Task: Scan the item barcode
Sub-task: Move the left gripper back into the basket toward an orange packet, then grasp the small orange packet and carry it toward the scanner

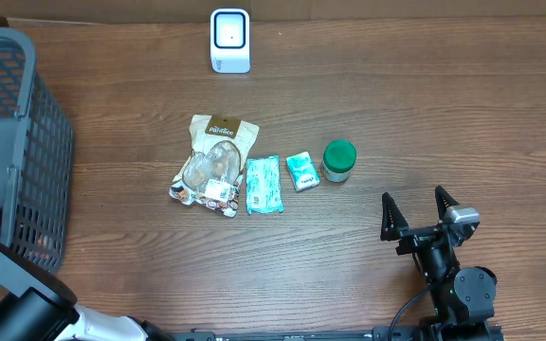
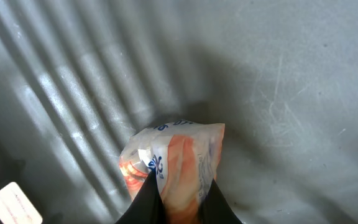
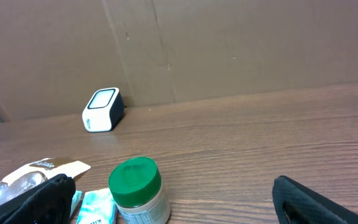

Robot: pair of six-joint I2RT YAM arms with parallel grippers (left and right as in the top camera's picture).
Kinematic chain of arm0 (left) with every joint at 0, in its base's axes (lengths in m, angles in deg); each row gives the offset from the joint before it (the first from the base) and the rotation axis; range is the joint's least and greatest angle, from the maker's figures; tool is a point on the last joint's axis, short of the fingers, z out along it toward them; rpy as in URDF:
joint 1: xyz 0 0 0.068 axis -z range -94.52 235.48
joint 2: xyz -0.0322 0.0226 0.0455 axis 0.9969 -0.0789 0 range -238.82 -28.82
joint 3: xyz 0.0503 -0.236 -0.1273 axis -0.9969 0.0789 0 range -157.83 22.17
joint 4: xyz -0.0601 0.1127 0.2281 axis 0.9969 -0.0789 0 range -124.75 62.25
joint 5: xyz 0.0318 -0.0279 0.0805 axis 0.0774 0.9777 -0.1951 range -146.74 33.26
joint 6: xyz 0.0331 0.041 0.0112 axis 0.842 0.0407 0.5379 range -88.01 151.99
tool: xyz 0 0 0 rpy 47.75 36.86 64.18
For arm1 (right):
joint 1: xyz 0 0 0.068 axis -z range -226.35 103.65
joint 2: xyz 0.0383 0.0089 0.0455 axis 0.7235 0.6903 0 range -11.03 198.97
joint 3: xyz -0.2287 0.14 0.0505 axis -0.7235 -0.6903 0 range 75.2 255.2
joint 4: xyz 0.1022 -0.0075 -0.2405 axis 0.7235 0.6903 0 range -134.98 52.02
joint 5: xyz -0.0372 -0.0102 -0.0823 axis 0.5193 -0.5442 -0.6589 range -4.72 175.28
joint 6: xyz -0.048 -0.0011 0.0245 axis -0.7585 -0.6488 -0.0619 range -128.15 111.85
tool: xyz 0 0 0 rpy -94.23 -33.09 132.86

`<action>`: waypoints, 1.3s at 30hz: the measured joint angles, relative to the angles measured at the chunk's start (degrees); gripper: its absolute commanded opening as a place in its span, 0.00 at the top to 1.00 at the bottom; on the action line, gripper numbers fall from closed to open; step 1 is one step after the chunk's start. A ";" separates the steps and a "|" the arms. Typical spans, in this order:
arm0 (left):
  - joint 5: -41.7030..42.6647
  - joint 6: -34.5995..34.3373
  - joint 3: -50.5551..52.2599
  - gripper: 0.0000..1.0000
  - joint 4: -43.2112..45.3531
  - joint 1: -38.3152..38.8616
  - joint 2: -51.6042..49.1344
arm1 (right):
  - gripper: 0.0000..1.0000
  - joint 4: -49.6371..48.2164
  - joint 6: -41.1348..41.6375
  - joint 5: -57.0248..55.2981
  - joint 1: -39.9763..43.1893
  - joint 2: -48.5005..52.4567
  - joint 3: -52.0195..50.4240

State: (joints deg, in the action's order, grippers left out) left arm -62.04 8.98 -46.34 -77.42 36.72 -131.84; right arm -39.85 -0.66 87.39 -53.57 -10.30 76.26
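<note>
Close up, the left gripper (image 2: 178, 202) pinches a white-and-orange packet (image 2: 179, 149) inside the grey basket (image 2: 278, 74). Farther out, the right gripper (image 1: 420, 210) hangs spread wide near the green-lidded jar (image 1: 339, 159), with the scanner (image 1: 229, 40) at the far edge of the table (image 1: 444, 95).
</note>
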 measured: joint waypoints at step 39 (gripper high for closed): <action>11.47 4.76 -29.90 0.96 -22.49 38.03 26.84 | 0.00 0.00 -0.02 -0.02 0.02 0.00 0.00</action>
State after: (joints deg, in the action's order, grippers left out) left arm -50.56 13.75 -76.24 -99.92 74.76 -105.00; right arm -39.85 -0.68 87.37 -53.55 -10.30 76.26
